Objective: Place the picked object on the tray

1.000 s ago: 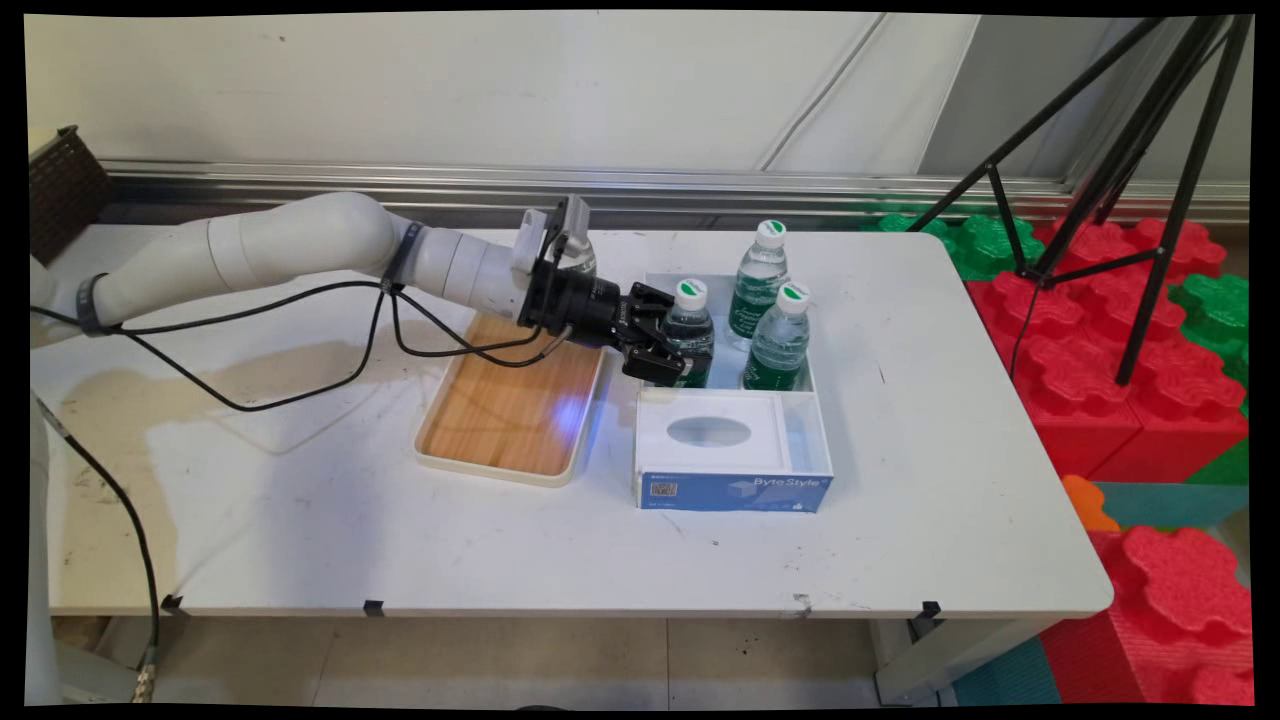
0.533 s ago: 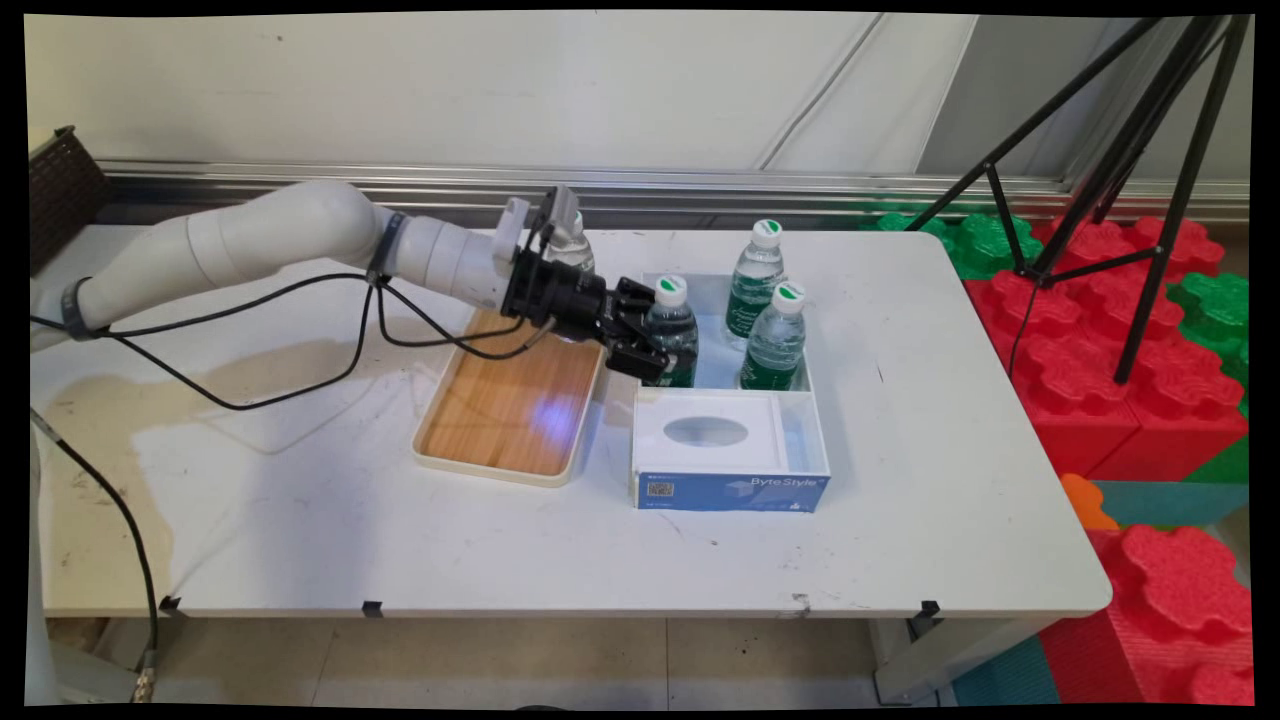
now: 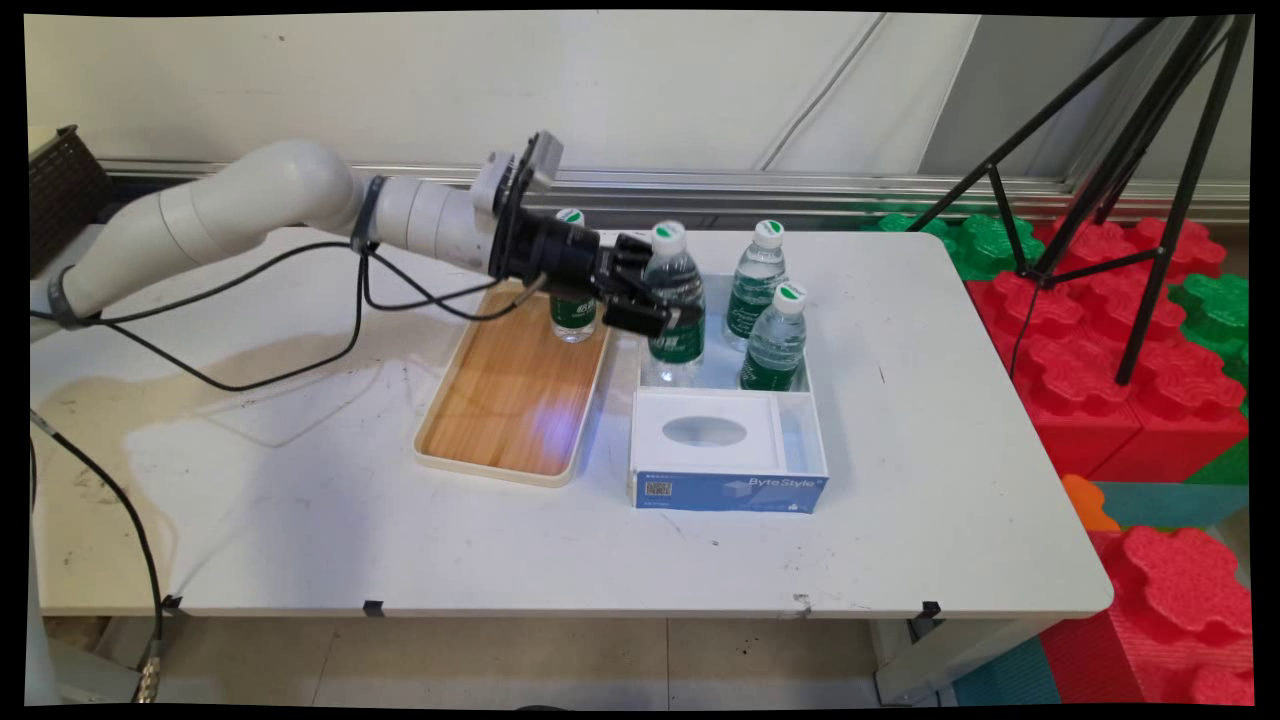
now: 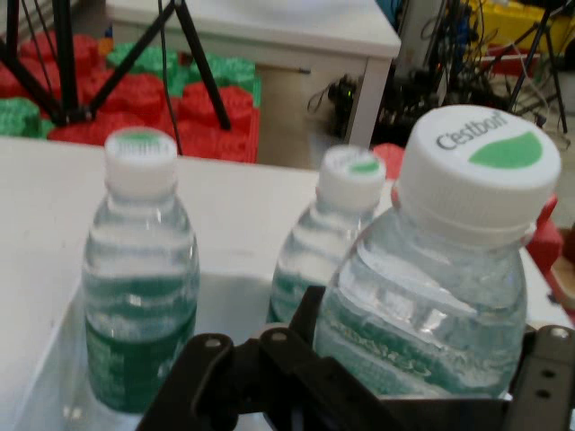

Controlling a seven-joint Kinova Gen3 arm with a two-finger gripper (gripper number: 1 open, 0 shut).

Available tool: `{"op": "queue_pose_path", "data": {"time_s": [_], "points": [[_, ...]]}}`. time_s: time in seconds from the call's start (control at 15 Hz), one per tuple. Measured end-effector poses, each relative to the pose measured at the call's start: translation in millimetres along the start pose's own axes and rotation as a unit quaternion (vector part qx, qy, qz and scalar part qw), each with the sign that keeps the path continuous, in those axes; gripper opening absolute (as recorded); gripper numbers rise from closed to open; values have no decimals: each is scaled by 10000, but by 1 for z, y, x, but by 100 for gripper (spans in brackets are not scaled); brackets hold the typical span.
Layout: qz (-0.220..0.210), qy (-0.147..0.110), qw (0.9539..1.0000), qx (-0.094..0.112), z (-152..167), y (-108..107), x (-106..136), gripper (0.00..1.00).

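The robot's black two-finger hand (image 3: 662,312) is clenched round the middle of a small clear plastic water bottle with a green label and a white cap (image 3: 675,295). In the hand view the fingers (image 4: 296,359) sit against its ribbed body just below the shoulder, and the cap reads "C'estbon" beside a green leaf mark.

The bottle is upright. It hangs over the left rear corner of the open white cardboard box with a blue front panel (image 3: 735,492). Its cap stands higher than those of its neighbours, so I'd say it is off the box floor. I can't tell whether its base has cleared the box wall.

Two more bottles of the same kind stand in the rear half of the box, one at the back (image 3: 757,275) and one nearer the right wall (image 3: 777,338). They are close to the held bottle but not touching it. The front half of the box is covered by a white insert with an oval opening (image 3: 705,431).

Just to the left of the box lies a cream-rimmed tray with a wood-grain floor (image 3: 500,400). A fourth bottle (image 3: 573,318) stands at its far end, partly hidden behind the hand. Both sit on the white counter (image 3: 900,500). Beyond its right edge are red and green foam blocks (image 3: 1080,330) and a black tripod (image 3: 1150,150).
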Motion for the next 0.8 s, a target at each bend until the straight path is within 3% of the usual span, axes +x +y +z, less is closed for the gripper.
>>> {"op": "queue_pose_path", "data": {"time_s": [0.4,0.8], "points": [[19,250,9996,-121,-22,9,38,0],[10,130,9995,-303,-70,21,39,0]]}}
